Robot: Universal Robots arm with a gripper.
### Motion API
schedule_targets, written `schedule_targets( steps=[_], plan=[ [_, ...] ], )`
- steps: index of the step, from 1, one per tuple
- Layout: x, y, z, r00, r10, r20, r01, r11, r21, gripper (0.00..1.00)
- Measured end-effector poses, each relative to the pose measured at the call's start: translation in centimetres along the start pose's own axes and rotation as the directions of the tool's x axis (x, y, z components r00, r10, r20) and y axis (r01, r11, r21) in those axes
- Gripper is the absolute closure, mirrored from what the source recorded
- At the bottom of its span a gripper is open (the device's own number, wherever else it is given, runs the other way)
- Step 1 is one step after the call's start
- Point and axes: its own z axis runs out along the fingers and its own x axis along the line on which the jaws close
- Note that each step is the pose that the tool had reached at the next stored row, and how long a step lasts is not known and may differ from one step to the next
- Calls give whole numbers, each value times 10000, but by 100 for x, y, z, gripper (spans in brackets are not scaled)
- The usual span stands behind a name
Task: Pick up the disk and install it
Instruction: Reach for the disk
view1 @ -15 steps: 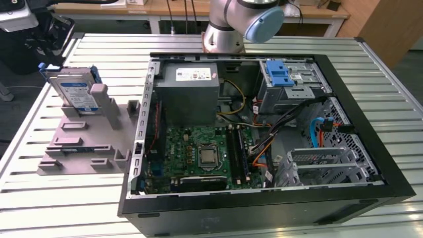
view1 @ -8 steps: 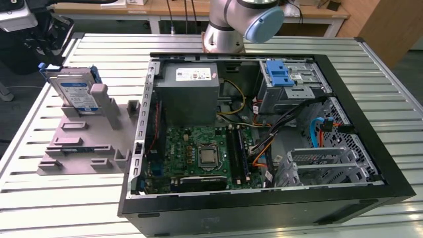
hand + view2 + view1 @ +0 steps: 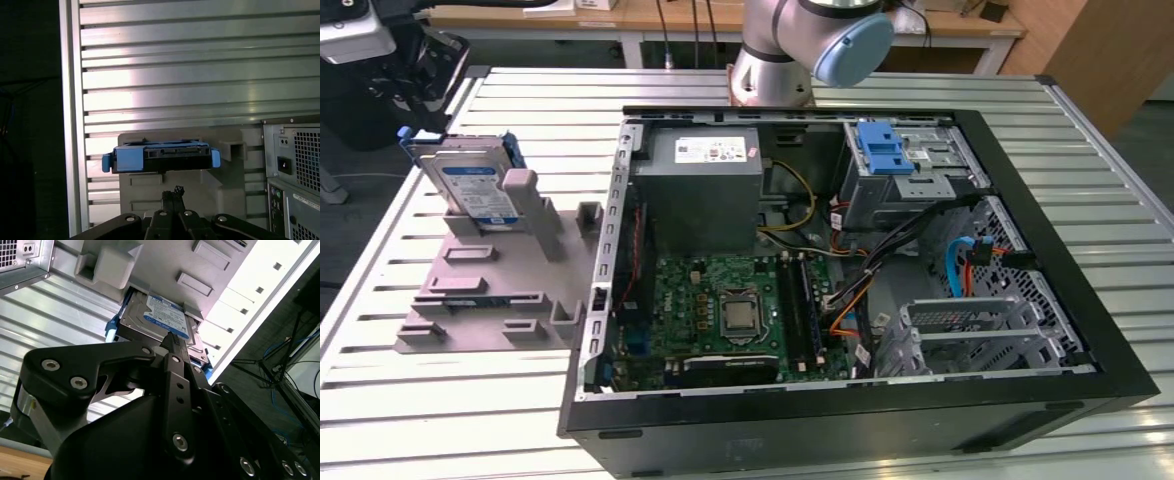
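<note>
Our gripper (image 3: 173, 192) has its two fingers drawn together at the tips with nothing between them. It hangs close to the disk (image 3: 160, 156) but clear of it, lined up with the middle of its upper edge.

The disk stands on edge in a grey stand (image 3: 494, 290), well to the exterior view's left of the open computer case (image 3: 854, 405). In the second wrist view its labelled face (image 3: 162, 320) is turned toward us.

We judge the disk to be stiff, fairly heavy for its size, and sensitive to knocks. Its metal faces look smooth and may slip under a light grip, while the blue frame around it is thin plastic that would likely flex. The surest hold, as we see it, is across the two flat faces near the upper edge, between the frame's blue ends.

A grey post (image 3: 520, 195) of the stand rises just beside the labelled face and crowds one side of the grip. Stand and case both sit on a slatted metal table (image 3: 427, 420). Inside the case, the metal bay with a blue latch (image 3: 887, 150) lies in the far corner, and loose cables (image 3: 881, 245) run close beside it.
</note>
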Motion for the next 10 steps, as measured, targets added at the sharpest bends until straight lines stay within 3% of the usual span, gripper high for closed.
schedule_targets(
  steps=[3,10],
  plan=[
    [10,0,0,10000,1,0,-1,10000,0,89],
    [112,61,8,10000,1,1,-1,10000,2,89]
  ],
)
